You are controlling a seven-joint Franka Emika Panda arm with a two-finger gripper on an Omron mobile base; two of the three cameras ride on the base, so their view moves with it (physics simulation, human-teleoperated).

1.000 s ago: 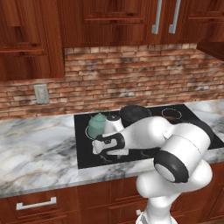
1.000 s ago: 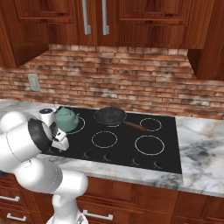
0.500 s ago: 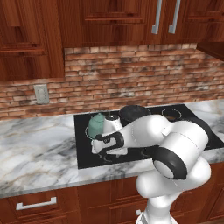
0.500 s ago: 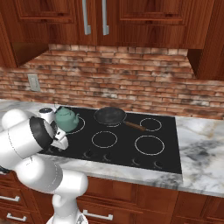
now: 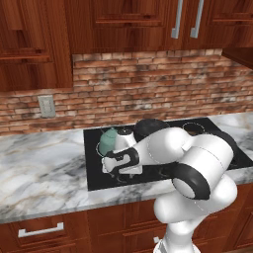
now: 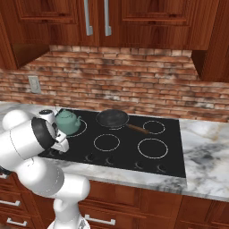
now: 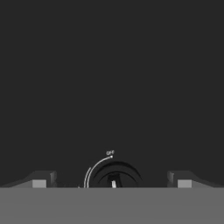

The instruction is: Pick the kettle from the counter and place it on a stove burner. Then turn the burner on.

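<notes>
The teal-green kettle (image 5: 106, 141) (image 6: 67, 121) stands upright on the rear left stove burner (image 6: 84, 129) of the black cooktop (image 6: 170, 154). No part of the arm touches it. My hand hangs low over the cooktop's front left corner, in front of the kettle. In the hand view my gripper (image 7: 112, 183) is open, with its fingertips (image 7: 41, 180) on either side of a round black knob (image 7: 114, 176). A white arc and an "OFF" mark curve around that knob. The marble counter (image 5: 44, 168) lies to the left.
A dark frying pan (image 6: 112, 119) with a brown handle sits on the rear middle ring. Several more knobs (image 6: 138, 164) line the cooktop's front edge. Two bare rings (image 6: 153, 148) lie to the right. A brick wall and wooden cabinets rise behind.
My hand has edged slightly left over the front left knob. The kettle and the pan have stayed in place.
</notes>
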